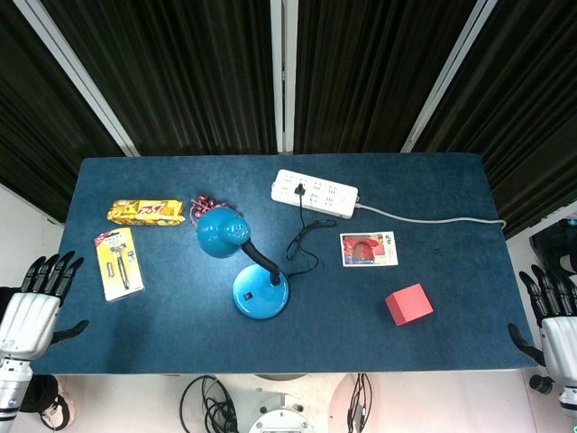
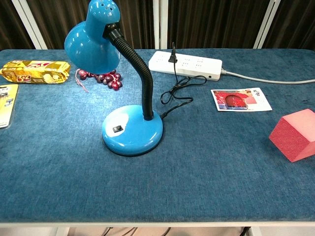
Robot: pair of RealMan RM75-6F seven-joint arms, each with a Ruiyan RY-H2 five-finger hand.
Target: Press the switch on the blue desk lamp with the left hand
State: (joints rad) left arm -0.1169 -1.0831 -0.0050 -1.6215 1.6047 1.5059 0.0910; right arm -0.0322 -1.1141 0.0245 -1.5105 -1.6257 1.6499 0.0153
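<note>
Blue felt covers the desk (image 1: 451, 298), which is backed by dark curtains. At its near corners both hands are seen in the head view only: the left hand (image 1: 34, 307) and the right hand (image 1: 557, 320) rest off the desk edge, fingers (image 1: 54, 271) stretched out and apart, nothing grasped. Nearest on the felt, the blue desk lamp (image 2: 132, 129) stands on its round base, with the small black switch (image 2: 116, 129) set on the base's front left. A red block (image 2: 294, 133) lies to the right. A razor pack (image 1: 119, 262) lies at the left edge. Further back a printed card (image 2: 241, 99), dark berries (image 2: 101, 77) under the lamp shade and a yellow snack packet (image 2: 34, 72) are seen. Farthest, the lamp cord (image 2: 177, 91) is plugged into a white power strip (image 2: 186, 64).
</note>
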